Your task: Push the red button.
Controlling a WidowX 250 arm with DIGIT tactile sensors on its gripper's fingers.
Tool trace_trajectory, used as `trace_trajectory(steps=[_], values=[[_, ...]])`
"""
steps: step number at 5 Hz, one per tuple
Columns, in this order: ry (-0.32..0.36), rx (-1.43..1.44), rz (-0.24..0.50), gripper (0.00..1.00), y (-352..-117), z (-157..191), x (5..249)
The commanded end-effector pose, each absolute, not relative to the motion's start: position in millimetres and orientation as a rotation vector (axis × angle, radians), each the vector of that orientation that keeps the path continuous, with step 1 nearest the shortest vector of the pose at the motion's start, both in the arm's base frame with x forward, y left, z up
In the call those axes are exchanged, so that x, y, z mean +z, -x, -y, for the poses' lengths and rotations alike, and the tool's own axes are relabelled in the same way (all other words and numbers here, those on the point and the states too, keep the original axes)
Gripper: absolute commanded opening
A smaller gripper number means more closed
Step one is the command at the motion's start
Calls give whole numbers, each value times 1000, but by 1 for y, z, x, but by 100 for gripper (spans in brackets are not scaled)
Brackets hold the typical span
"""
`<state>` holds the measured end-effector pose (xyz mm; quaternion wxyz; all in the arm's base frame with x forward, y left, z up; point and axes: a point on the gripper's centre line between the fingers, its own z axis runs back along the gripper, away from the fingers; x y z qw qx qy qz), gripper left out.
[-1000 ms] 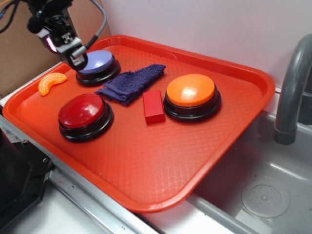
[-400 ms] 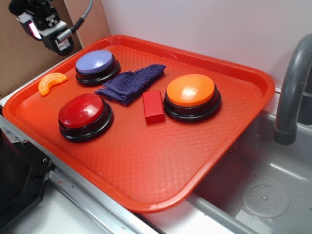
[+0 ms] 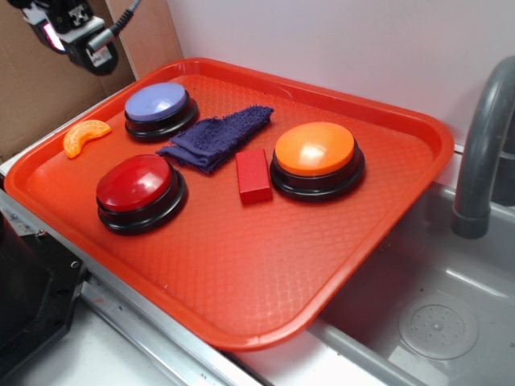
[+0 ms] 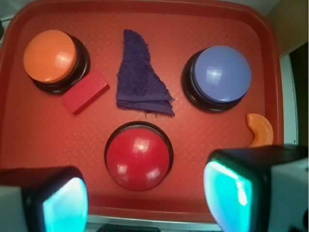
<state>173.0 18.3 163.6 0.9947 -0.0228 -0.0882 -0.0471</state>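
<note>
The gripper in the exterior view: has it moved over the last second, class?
Yes. The gripper has risen and drawn back toward the upper left, away from the red button it hovered over.

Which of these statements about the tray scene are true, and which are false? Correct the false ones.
1. The gripper is pressing the red button. False: it hangs high above, touching nothing.
2. The gripper is open. True.
3. The red block lies beside the orange button. True.
4. The purple cloth covers the blue button. False: it lies beside it.
5. The orange slice sits on the tray. True.
</note>
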Motion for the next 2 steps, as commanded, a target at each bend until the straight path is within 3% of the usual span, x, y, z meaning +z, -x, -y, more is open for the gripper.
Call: trace_trajectory(steps=[1,2], values=[[35,-85,232,100,-180,-21,188],[50,-86,251,100,-177,-20,197]])
